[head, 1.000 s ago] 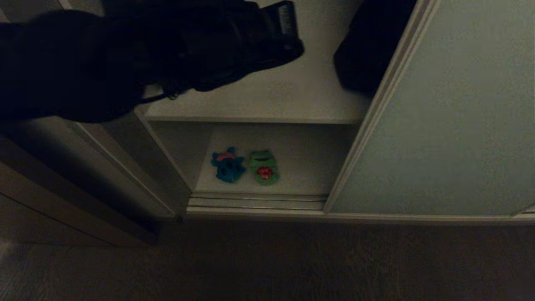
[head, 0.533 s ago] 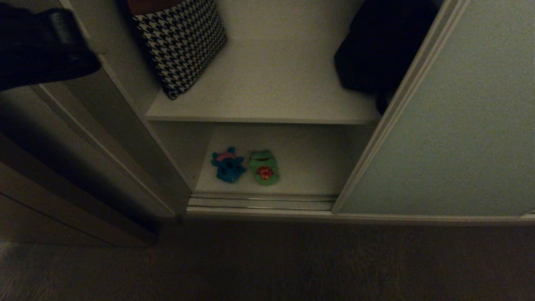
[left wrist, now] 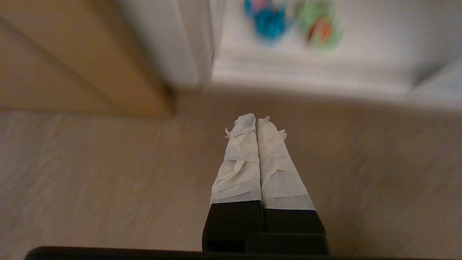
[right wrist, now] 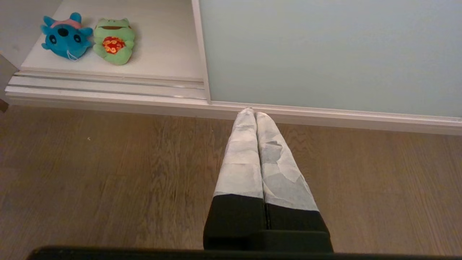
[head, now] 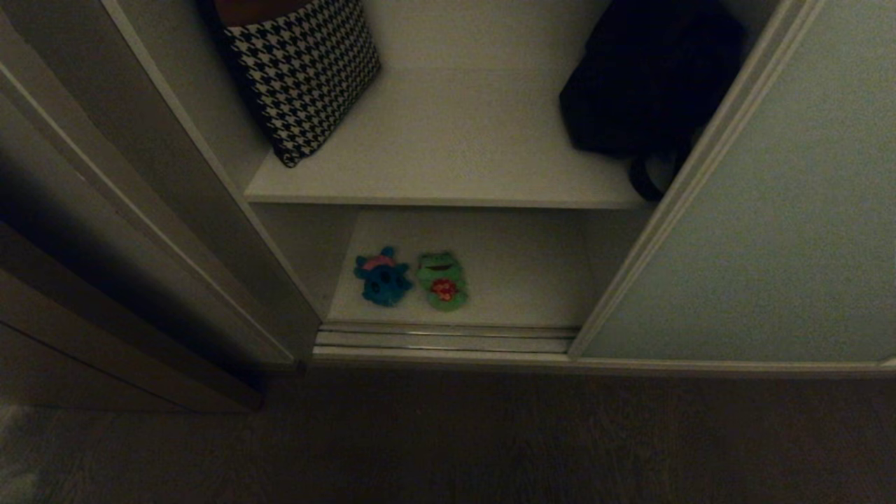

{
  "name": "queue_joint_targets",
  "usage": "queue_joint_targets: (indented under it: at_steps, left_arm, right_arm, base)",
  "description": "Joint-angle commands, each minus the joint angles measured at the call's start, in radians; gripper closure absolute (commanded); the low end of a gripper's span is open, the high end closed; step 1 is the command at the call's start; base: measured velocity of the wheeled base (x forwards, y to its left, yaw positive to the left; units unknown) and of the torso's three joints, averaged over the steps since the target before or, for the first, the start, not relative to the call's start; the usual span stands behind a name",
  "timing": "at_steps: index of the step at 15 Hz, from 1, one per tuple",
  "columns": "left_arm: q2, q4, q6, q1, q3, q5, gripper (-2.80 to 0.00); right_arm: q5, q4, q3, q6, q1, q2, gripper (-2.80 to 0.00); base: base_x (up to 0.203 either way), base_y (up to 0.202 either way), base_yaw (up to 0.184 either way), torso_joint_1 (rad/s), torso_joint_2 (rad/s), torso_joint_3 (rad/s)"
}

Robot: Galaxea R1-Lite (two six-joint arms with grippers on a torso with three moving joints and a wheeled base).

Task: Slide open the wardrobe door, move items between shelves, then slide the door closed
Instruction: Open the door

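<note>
Head view: you have the sliding wardrobe door (head: 770, 231) pushed to the right, leaving the compartment open on the left. The upper shelf (head: 455, 140) carries a houndstooth cushion (head: 304, 70) leaning at its left end and a black bag (head: 644, 77) at its right end, partly behind the door's frame. On the lower shelf (head: 518, 273) the teal-blue plush toy (head: 381, 276) and the green plush toy (head: 442, 280) lie just beside each other, near the front edge, behind the floor track (head: 448, 339). Neither arm shows in this view. Left wrist view: your left gripper (left wrist: 256, 121) hangs over the wooden floor (left wrist: 90, 173), its taped fingers (left wrist: 240, 162) pressed together with nothing between them. The picture is smeared; both toys show as blurs on the shelf ahead, and the wardrobe's left side panel (left wrist: 173, 39) stands beside them. Right wrist view: your right gripper (right wrist: 254, 113) also has its taped fingers together and empty, tips toward the bottom rail of the door, above the floor. The blue toy and the green one sit side by side on the lower shelf, well apart from this gripper, at the open side of the door's edge.
</note>
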Motion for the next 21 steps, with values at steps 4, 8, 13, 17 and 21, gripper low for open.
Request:
queue_joint_targets:
  at_steps: [4,8,13,17,21]
  left_arm:
    - [-0.429,0.002,0.065,-0.002,0.265,-0.002,0.0]
    - [-0.421,-0.049,0.028,-0.004,0.315,0.024,0.0]
    - [-0.421,-0.051,0.024,-0.005,0.315,0.028,0.0]
    - [-0.421,-0.051,0.015,-0.004,0.315,0.032,0.0]
    - [-0.421,-0.051,0.012,-0.004,0.315,0.034,0.0]
  right_arm:
    - [0.0,0.0,-0.001,0.0,0.0,-0.002,0.0]
    - [0.0,0.0,0.0,0.0,0.0,-0.002,0.0]
    - [-0.001,0.0,0.001,0.0,0.0,-0.002,0.0]
    - [0.0,0.0,-0.001,0.0,0.0,-0.002,0.0]
    - [0.0,0.0,0.0,0.0,0.0,-0.002,0.0]
  base:
    - [0.0,0.0,0.0,0.0,0.0,0.0]
    - [0.0,0.0,0.0,0.0,0.0,0.0]
    - [0.0,0.0,0.0,0.0,0.0,0.0]
    - [0.0,0.0,0.0,0.0,0.0,0.0]
    - [0.0,0.0,0.0,0.0,0.0,0.0]
